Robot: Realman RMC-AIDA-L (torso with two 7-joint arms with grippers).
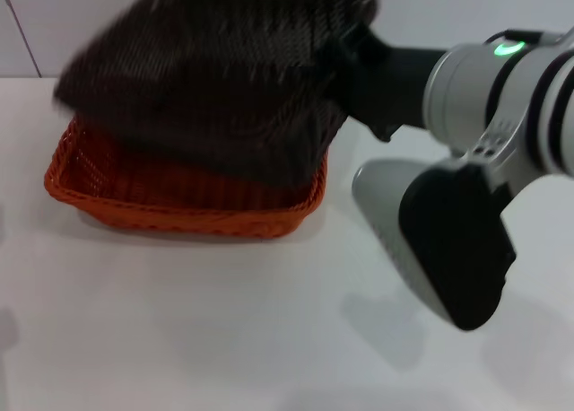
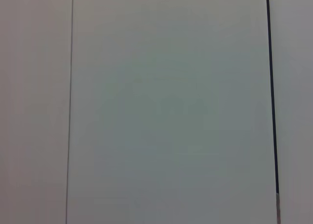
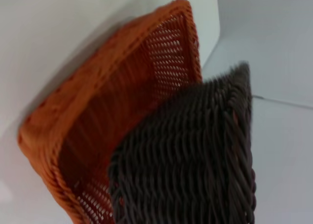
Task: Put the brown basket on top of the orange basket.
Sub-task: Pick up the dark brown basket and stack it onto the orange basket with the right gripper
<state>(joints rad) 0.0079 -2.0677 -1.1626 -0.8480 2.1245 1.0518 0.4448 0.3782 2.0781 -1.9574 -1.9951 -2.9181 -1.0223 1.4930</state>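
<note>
1. The right tool point(image 1: 345, 70) reaches in from the right side of the head view and meets the right-hand end of the brown basket point(image 1: 215, 79). Its black body merges with the dark weave there, but it is clenched on the rim.

2. Behind it, the right arm point(image 1: 502, 97) stretches back to the right edge, grey and white with a small green light point(image 1: 508, 46) glowing on top. A second grey and black section of the arm point(image 1: 448, 240) hangs lower, above the worktop point(image 1: 224, 339).

3. The brown basket sits tilted over the orange basket point(image 1: 179, 209). Its upper side rises toward the far wall, and its lower edge hangs over the orange one's opening. It covers most of the orange basket's interior.

4. In the right wrist view, the brown basket's point(image 3: 195, 160) woven wall and braided rim are held over the orange basket's opening. Any contact along the bottom is hidden.

5. The orange basket rests flat on the white worktop, to the left of centre in the head view. Its front rim and left corner show clear of the brown one.

6. A pale wall point(image 1: 466, 7) stands behind both baskets.

7. The left tool is nowhere to be seen. The left wrist view shows only a plain pale panel point(image 2: 166, 111) with two thin vertical seams.
</note>
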